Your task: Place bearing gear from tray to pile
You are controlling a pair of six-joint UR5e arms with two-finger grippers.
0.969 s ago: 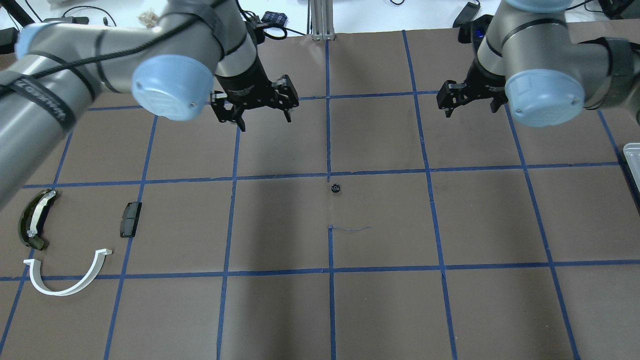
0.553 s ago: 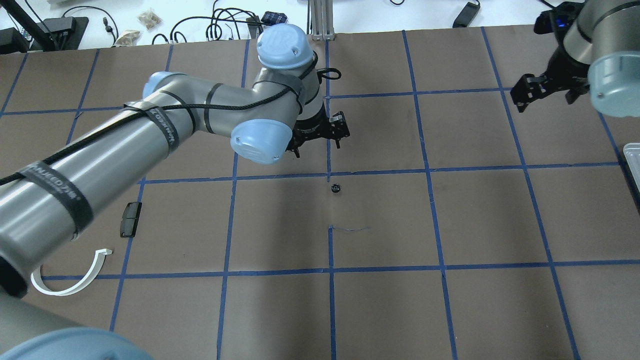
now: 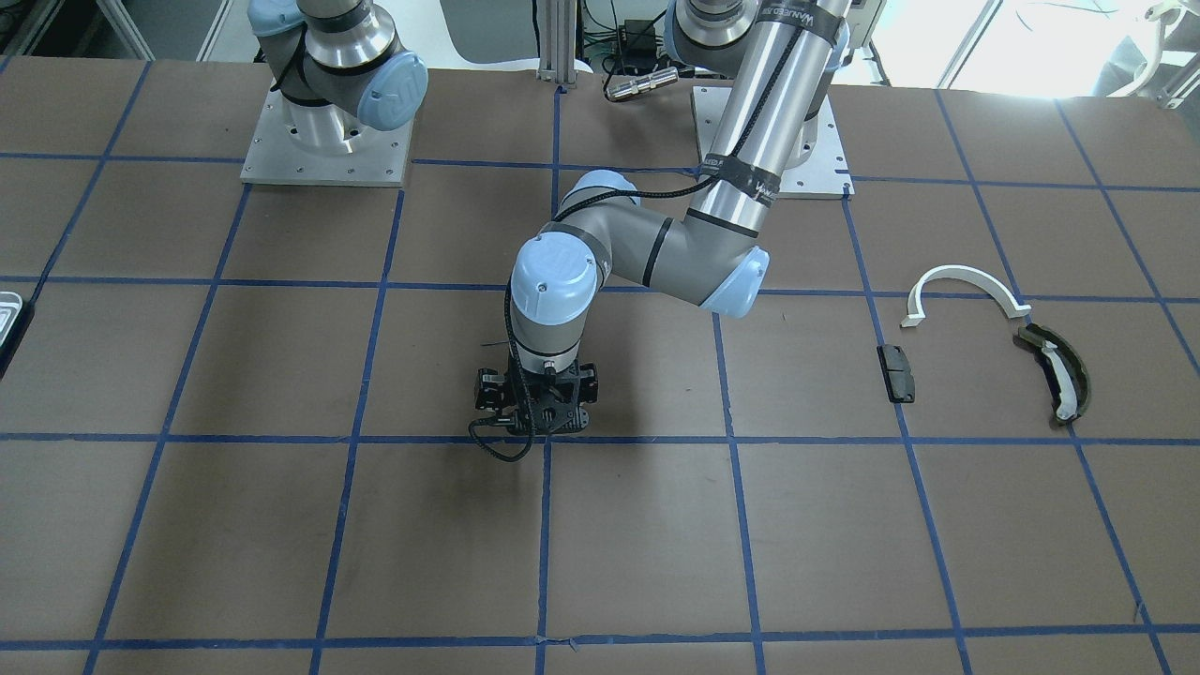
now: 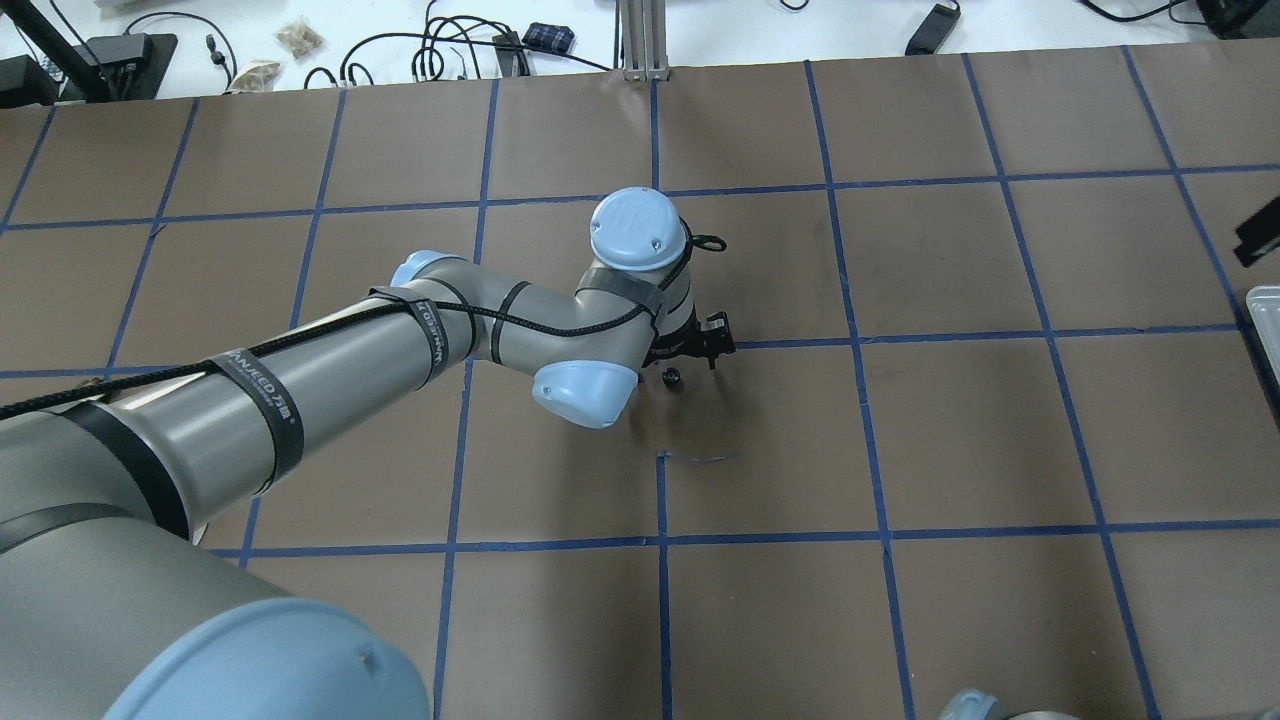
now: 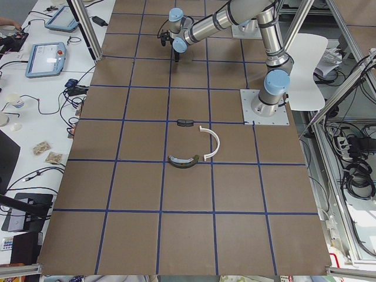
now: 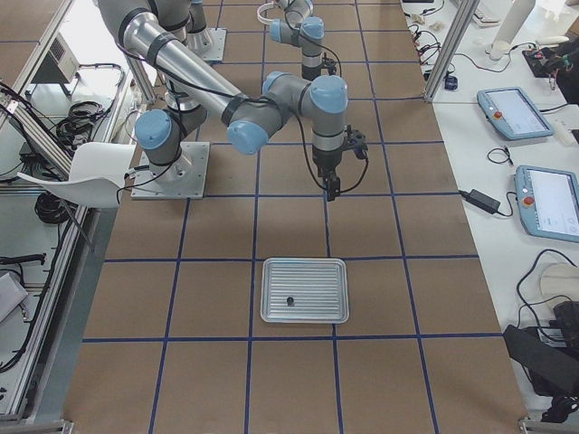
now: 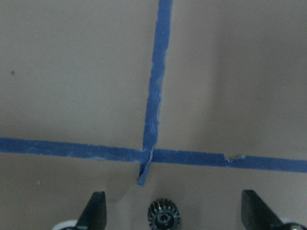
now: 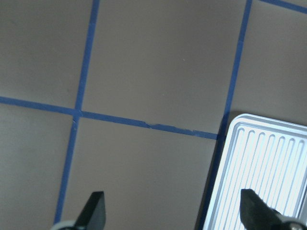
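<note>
A small black bearing gear lies on the brown table at the centre. My left gripper hangs right over it. In the left wrist view the gear sits between the open fingers, untouched. My right gripper is open and empty beside the silvery tray, and only its edge shows in the overhead view. The tray holds one small dark part. The pile is a white arc, a black block and an olive curved piece.
Blue tape lines grid the brown table. My left arm stretches across the overhead view and hides the pile there. Cables and boxes lie beyond the far edge.
My left arm has swung from the back left to the centre and come down over the gear. My right arm has pulled away to the right, almost out of the overhead view.
</note>
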